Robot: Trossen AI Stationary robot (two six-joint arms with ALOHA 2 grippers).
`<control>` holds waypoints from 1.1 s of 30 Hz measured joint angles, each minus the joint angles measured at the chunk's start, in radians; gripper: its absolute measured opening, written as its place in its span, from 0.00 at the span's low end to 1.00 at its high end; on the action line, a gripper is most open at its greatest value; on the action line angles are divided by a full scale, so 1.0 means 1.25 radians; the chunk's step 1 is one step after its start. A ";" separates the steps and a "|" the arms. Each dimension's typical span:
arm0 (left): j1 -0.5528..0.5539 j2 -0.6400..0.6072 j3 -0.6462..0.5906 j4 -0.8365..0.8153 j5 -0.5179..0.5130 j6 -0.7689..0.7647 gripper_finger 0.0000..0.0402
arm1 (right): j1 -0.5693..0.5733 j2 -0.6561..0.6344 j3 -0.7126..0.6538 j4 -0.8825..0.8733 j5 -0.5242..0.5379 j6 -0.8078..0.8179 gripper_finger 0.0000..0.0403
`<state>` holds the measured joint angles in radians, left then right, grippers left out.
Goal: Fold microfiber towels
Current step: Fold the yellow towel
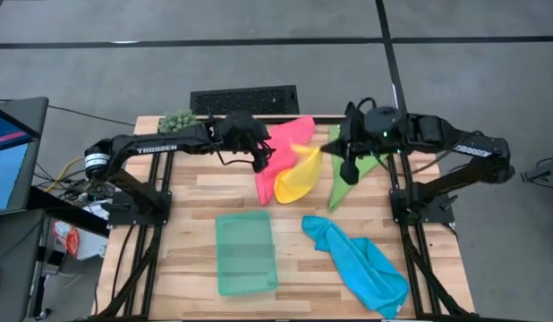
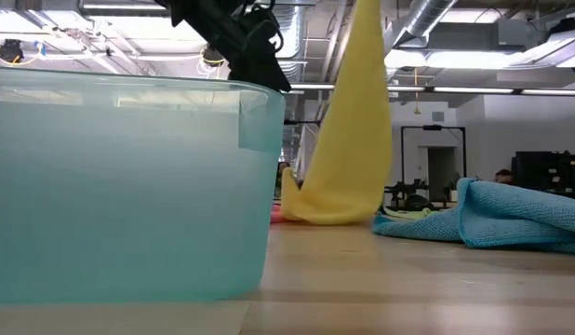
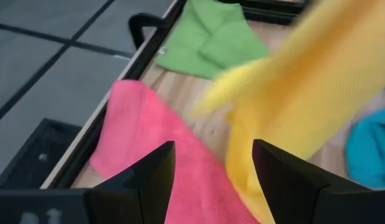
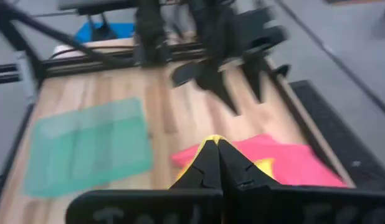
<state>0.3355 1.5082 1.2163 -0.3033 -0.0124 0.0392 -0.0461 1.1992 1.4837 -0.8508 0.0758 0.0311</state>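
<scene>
A wooden table point(image 1: 196, 192) is seen from above, with two dark robot arms reaching in from either side toward its far half. The right gripper point(image 4: 215, 149) has its two fingers pinched tight on a corner of the yellow towel point(image 1: 300, 176), which hangs down from it in a long drape; in the low view the yellow cloth falls like a curtain, its bottom edge bunched on the tabletop. The left gripper point(image 3: 212, 163) is raised above the table beside that towel, its fingers point(image 3: 156, 171) partly open with nothing between them; the pink and yellow cloths lie beneath and beyond it. The pink towel point(image 1: 275, 159) lies spread on the table touching the yellow one, under the left gripper. The leaf green towel point(image 1: 346, 174) lies spread out right of centre on the far half of the table, partly under the right arm. The bright blue towel point(image 1: 361, 264) lies loosely heaped on the near right part of the table, well apart from both grippers. A pale teal translucent tray point(image 1: 245, 253) sits on the near middle of the table, just beside the blue towel. A small spiky green plant ball point(image 1: 177, 120) rests at the far left corner.
</scene>
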 joint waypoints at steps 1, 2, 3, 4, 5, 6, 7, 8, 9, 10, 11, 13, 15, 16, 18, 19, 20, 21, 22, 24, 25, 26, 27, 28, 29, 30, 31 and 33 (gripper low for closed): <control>0.005 0.000 -0.001 0.012 0.026 0.008 0.52 | 0.014 0.000 0.000 -0.002 0.000 0.012 0.00; 0.009 0.002 -0.005 0.033 0.054 0.015 0.52 | 0.026 0.000 0.000 -0.002 0.001 0.024 0.00; 0.011 0.009 -0.006 0.048 0.079 0.021 0.52 | 0.036 0.000 0.000 -0.002 0.001 0.035 0.00; 0.011 0.015 -0.007 0.056 0.101 0.025 0.52 | 0.045 0.000 0.000 -0.001 0.004 0.043 0.00; 0.011 0.019 -0.009 0.054 0.117 0.029 0.52 | 0.055 0.000 0.000 -0.002 0.008 0.051 0.00; 0.008 0.028 -0.010 0.064 0.125 0.037 0.52 | 0.064 0.000 0.000 -0.002 0.014 0.059 0.00; 0.002 0.037 -0.007 0.089 0.132 0.044 0.52 | 0.072 0.000 0.000 -0.002 0.022 0.066 0.00; -0.002 0.045 -0.007 0.094 0.136 0.050 0.52 | 0.079 0.000 0.000 -0.002 0.026 0.070 0.00; -0.004 0.056 -0.007 0.089 0.138 0.058 0.52 | 0.087 0.000 0.000 -0.002 0.028 0.076 0.00; -0.009 0.068 -0.007 0.097 0.141 0.064 0.52 | 0.094 0.000 0.000 -0.001 0.033 0.083 0.00; -0.013 0.079 -0.008 0.094 0.149 0.072 0.52 | 0.100 0.000 0.000 -0.002 0.041 0.091 0.00; -0.022 0.099 -0.009 0.099 0.167 0.087 0.52 | 0.110 0.000 0.000 -0.002 0.049 0.103 0.00; -0.032 0.117 -0.008 0.118 0.193 0.103 0.52 | 0.118 0.000 0.000 -0.002 0.051 0.111 0.00; -0.035 0.122 -0.008 0.133 0.197 0.108 0.52 | 0.123 0.000 0.000 -0.001 0.052 0.116 0.00; -0.046 0.138 -0.008 0.161 0.195 0.109 0.52 | 0.133 0.000 0.000 -0.001 0.052 0.126 0.00; -0.049 0.146 -0.007 0.188 0.193 0.109 0.52 | 0.137 0.000 0.000 0.000 0.052 0.134 0.00; -0.049 0.146 -0.008 0.181 0.193 0.108 0.52 | 0.141 0.004 0.000 0.001 0.051 0.142 0.00; -0.049 0.150 -0.010 0.187 0.193 0.108 0.52 | 0.145 0.012 0.000 0.010 0.052 0.145 0.00; -0.049 0.159 -0.007 0.213 0.192 0.109 0.52 | 0.150 0.018 0.000 0.019 0.052 0.146 0.00; -0.048 0.172 -0.008 0.211 0.191 0.107 0.52 | 0.160 0.028 -0.003 0.017 0.056 0.145 0.00; -0.048 0.180 -0.008 0.208 0.191 0.102 0.52 | 0.165 0.038 -0.001 0.025 0.057 0.146 0.00; -0.051 0.191 -0.008 0.216 0.191 0.099 0.52 | 0.168 0.046 0.002 0.039 0.058 0.145 0.00; -0.054 0.198 -0.008 0.212 0.190 0.098 0.52 | 0.170 0.053 0.001 0.039 0.057 0.145 0.00; -0.056 0.203 -0.009 0.203 0.190 0.097 0.52 | 0.173 0.060 -0.002 0.030 0.055 0.146 0.00; -0.061 0.208 -0.009 0.207 0.193 0.097 0.52 | 0.176 0.073 -0.002 0.038 0.054 0.147 0.00; -0.065 0.211 -0.008 0.212 0.198 0.098 0.52 | 0.178 0.084 0.000 0.063 0.054 0.149 0.00; -0.069 0.211 -0.008 0.208 0.204 0.102 0.52 | 0.180 0.089 0.000 0.070 0.052 0.151 0.00; -0.078 0.211 -0.008 0.211 0.210 0.110 0.52 | 0.181 0.091 -0.002 0.066 0.050 0.162 0.00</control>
<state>0.2384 1.7721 1.2060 -0.0401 0.2496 0.1761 0.1799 1.3132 1.4811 -0.7678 0.1383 0.2340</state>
